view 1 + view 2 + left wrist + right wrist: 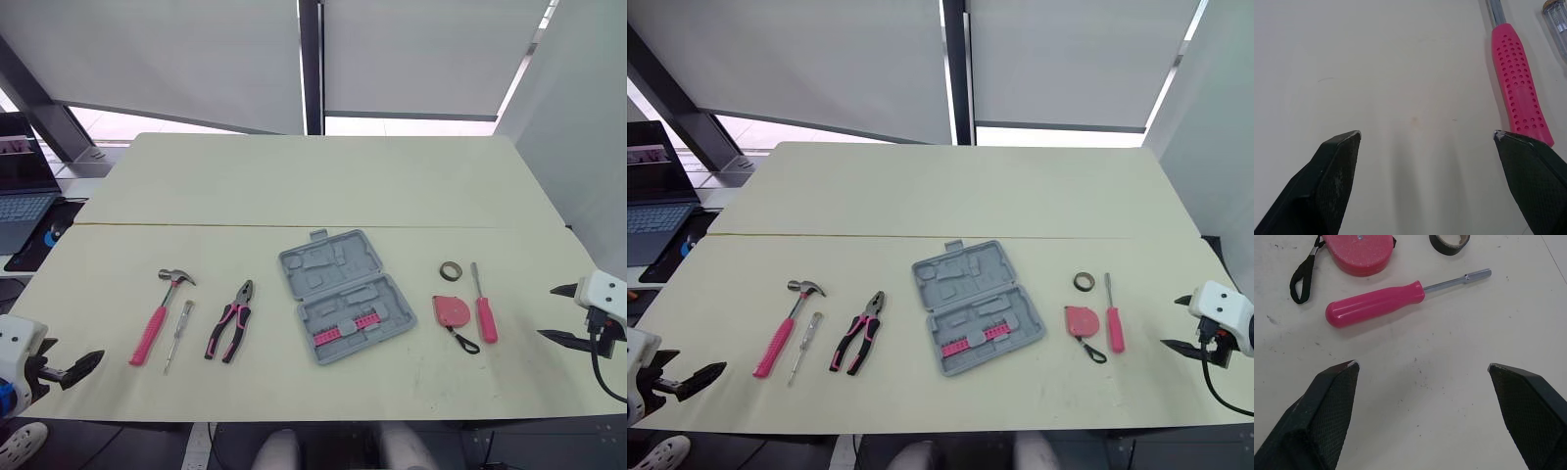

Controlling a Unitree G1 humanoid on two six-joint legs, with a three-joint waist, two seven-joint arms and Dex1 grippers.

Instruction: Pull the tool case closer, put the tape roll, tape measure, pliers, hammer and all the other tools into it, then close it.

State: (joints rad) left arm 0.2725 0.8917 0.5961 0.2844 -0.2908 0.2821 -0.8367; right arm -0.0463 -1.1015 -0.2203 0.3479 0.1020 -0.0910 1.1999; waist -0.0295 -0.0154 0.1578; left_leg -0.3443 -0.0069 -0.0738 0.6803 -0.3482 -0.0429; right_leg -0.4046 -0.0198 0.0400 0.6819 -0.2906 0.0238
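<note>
The grey tool case (345, 296) lies open at the table's middle, with a pink bit rack in its near half. Left of it lie the pliers (231, 319), a clear screwdriver (178, 335) and the pink-handled hammer (157, 323). Right of it are the tape roll (451, 271), the pink tape measure (452, 310) and a pink screwdriver (484, 308). My left gripper (73, 357) hovers open near the front left edge, just short of the hammer handle (1520, 88). My right gripper (558, 313) is open and empty, right of the pink screwdriver (1376, 302).
A laptop (20, 196) and a dark mat (44, 240) sit on a desk beyond the table's left edge. A seam (294, 225) crosses the table behind the case. Bare tabletop lies between the case and the front edge.
</note>
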